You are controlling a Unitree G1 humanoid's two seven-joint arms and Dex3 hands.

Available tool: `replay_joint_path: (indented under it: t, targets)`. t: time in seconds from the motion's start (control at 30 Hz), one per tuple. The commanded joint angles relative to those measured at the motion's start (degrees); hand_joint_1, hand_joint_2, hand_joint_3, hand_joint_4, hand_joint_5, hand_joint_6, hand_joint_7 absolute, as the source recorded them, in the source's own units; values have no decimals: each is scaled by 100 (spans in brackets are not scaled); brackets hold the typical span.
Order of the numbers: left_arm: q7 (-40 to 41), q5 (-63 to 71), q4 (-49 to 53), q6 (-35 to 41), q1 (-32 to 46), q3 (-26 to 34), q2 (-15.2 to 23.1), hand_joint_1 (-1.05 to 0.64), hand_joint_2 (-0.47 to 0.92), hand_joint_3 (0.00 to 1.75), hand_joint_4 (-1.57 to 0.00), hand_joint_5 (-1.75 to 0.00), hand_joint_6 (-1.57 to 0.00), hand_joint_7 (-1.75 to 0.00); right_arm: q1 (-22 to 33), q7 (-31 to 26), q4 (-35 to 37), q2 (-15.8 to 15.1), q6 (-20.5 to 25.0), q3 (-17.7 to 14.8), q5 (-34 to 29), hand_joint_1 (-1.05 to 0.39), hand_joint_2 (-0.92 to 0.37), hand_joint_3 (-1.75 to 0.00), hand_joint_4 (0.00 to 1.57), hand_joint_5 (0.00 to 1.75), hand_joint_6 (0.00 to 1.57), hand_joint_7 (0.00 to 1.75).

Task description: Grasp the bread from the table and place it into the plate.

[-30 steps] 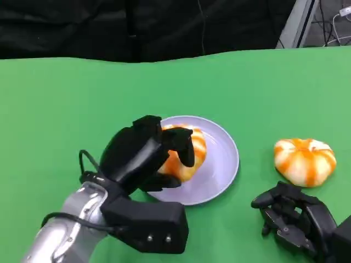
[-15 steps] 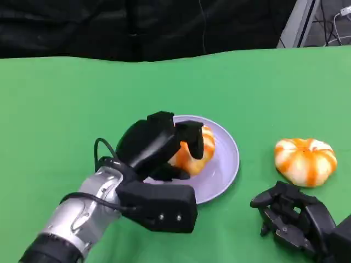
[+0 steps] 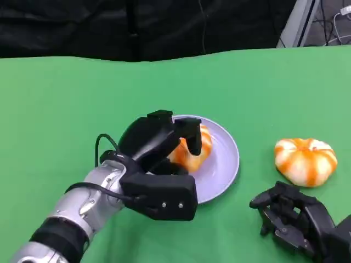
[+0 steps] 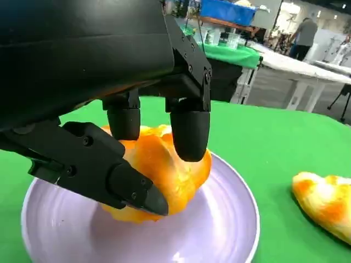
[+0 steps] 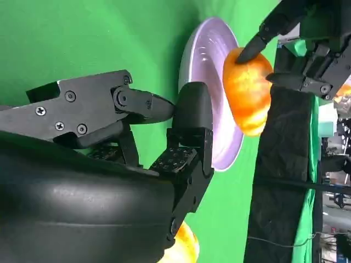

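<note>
Bread in hand: a rounded bun (image 3: 193,152), glossy orange with paler cream stripes, sat over the plate (image 3: 225,164); whether its weight rested on the plate's inner surface could not be told.
Left hand: the left hand (image 3: 156,145) was clamped on that bun, fingers (image 4: 189,129) draped over its top and the thumb pressed against its near side.
Plate: pale lavender, round and shallow, lying near the middle of the table, its left part hidden under the hand.
Second bread: another striped orange bun (image 3: 305,160) lay on the cloth to the right of the plate, well apart from it and just beyond the right hand.
Right hand: the right hand (image 3: 290,216) rested low at the near right with nothing in it; its fingers were bent and closed together.
Surface: a table (image 3: 66,109) covered in plain bright green cloth.
Room: a black curtain hung behind the far edge, with a grey post and cables at the far right; the left wrist view showed more green tables and a person standing in the distance.
Orientation: the held bun was nearly round, so no clear long axis could be told; its domed, striped side faced up and slightly right.
</note>
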Motion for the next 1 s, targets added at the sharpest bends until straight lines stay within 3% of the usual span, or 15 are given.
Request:
replay_joint_path:
  t: [0.03, 0.23, 0.4, 0.57, 0.77, 0.9, 1.0]
  targets:
    - [-492, -160, -40, 189, -67, -20, 104, -43, 91, 7, -68, -14, -57, -5, 62, -21, 33, -39, 29, -3, -2, -26, -92, -48, 69, 175, 73, 109]
    - [-1027, -425, -192, 368, -35, 33, 118, -62, 92, 37, -47, 0, -36, 0, 68, -72, 21, -37, 17, 2, -50, -26, -92, -47, 68, 175, 73, 109]
    - [-1260, -566, -350, 527, -7, 62, 135, -71, 92, 48, -33, 0, -22, 0, 65, -54, 15, -36, 23, -1, -37, -25, -92, -48, 67, 174, 73, 108]
    - [-1733, -799, -642, 703, 74, 140, 236, -84, 92, 59, -5, 0, -2, 0, 54, -32, 37, -30, 23, -7, -27, -26, -92, -47, 66, 175, 73, 107]
    - [-2004, -1100, -732, 681, 134, 249, 272, -91, 92, 67, 0, 0, 0, 0, 49, -28, 44, -37, 14, -9, -30, -24, -92, -48, 66, 175, 74, 106]
    - [-2111, -2122, -622, 268, 385, 845, 103, -96, 92, 72, -1, 0, 0, 0, 65, -25, 25, -49, 31, -3, -40, -24, -92, -48, 69, 175, 75, 105]
    - [-2236, -2365, -637, 136, 427, 952, 101, -94, 92, 73, 0, 0, 0, 0, 65, -15, 22, -43, 44, -7, -27, -25, -92, -47, 70, 175, 75, 105]
